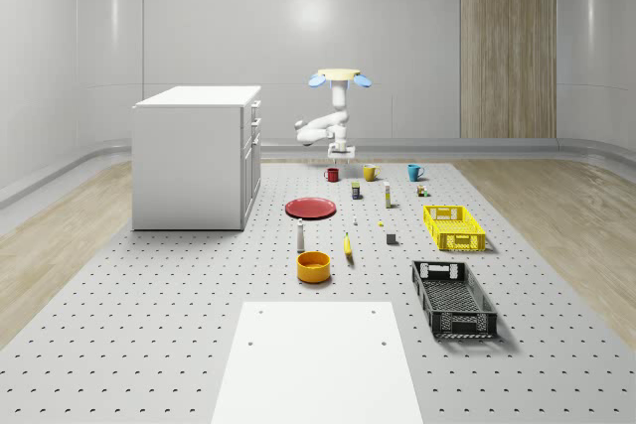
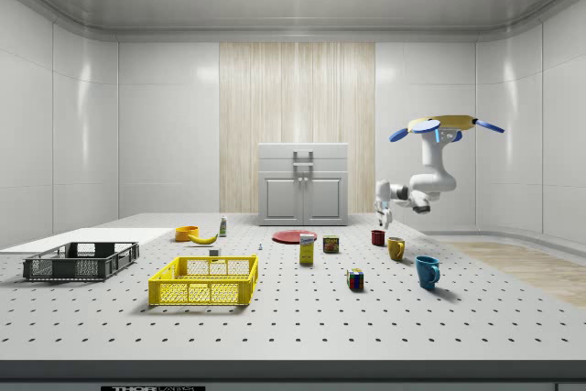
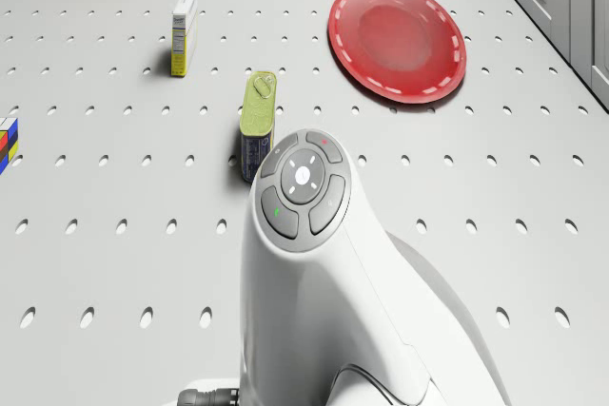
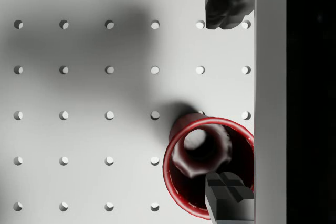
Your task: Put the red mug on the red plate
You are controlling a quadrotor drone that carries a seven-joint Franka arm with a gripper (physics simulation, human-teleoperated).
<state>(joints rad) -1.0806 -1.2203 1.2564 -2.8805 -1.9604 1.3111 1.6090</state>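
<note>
The red mug [image 1: 332, 174] stands upright on the perforated table, at the back; from above it looks empty [image 4: 195, 157]. The red plate [image 1: 311, 209] lies flat nearer the front, apart from the mug, and is seen again [image 3: 398, 40] past the arm. The drone [image 1: 340, 76] hovers over the table's far end with the arm hanging below it. My gripper [image 4: 229, 100] is open, a little above the mug [image 2: 377, 237] and holding nothing. One fingertip [image 4: 228, 198] overlaps the mug's rim in the wrist view; the other [image 4: 228, 3] is well off to the side.
A yellow mug [image 1: 370, 173] and a blue mug [image 1: 414, 172] stand beside the red one. A can [image 3: 257, 125], a small box [image 3: 183, 30] and a cube [image 3: 8, 145] lie near. A white cabinet [image 1: 197, 156] flanks the plate. A yellow crate [image 1: 453, 226], a black crate [image 1: 453, 297] and an orange bowl [image 1: 313, 265] sit in front.
</note>
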